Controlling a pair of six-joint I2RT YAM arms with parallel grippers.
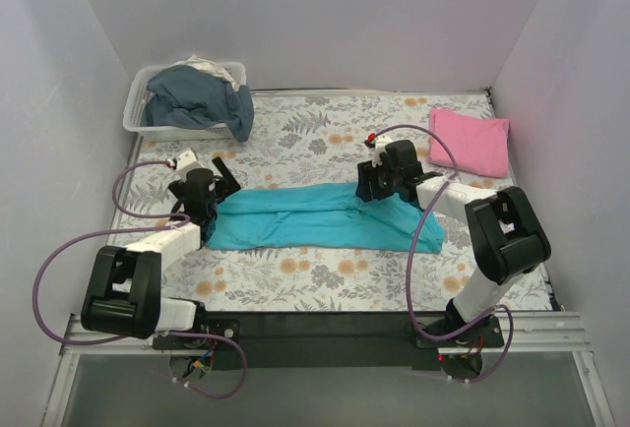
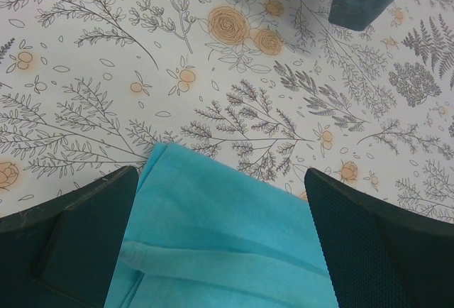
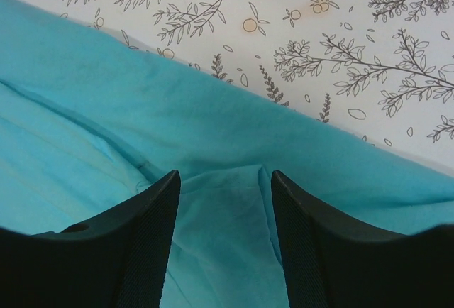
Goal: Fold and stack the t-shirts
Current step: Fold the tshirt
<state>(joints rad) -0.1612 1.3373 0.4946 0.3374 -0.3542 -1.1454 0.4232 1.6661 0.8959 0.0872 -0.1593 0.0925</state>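
Left claw (image 2: pixel 220 179) gapes wide at one end of the turquoise t-shirt (image 1: pixel 315 218), a long rumpled band; right claw (image 3: pixel 225 179), narrower, straddles a fold right of its middle.

Pale grey walls (image 1: pixel 295 14) are closing in on the far, left and right sides, soft even light is falling on a floral-print tablecloth (image 1: pixel 325 284), and a dark strip (image 1: pixel 325 327) is running along the near edge.
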